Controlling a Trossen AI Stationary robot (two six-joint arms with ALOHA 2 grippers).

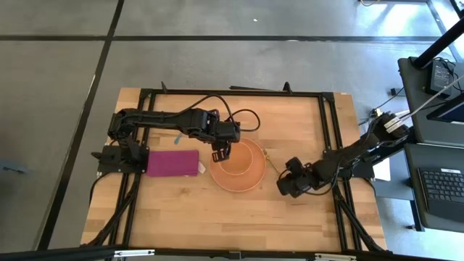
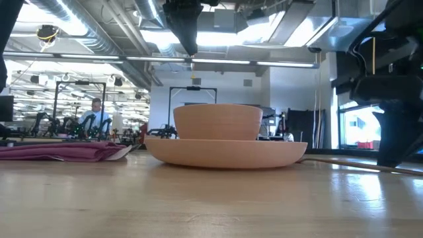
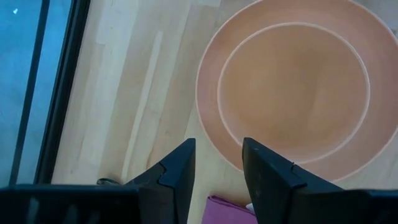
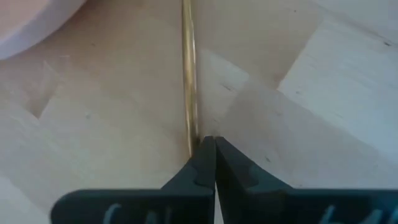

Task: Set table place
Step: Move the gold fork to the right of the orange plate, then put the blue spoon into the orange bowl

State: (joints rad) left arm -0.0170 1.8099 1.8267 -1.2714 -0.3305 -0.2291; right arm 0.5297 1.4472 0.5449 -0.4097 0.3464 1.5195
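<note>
The left gripper (image 3: 217, 171) showed two dark angular fingers (image 3: 177, 171) w/ a narrow gap between them, nothing in it. Beyond the fingertips sat the round salmon-orange plate (image 3: 208, 93) on the light wood plank table (image 3: 124, 93), w/ the smaller matching bowl (image 3: 292, 87) inside it, rim seen as a pale ring, approx. centred on the plate. The plate's edge passed just beyond the jaw tips, apart from them. A corner of the magenta folded napkin (image 3: 227, 208) lay under the gap between the jaws. Out to one side of the jaws ran the table's black metal frame bar (image 3: 59, 93), w/ blue-grey floor (image 3: 18, 74) past it.
</note>
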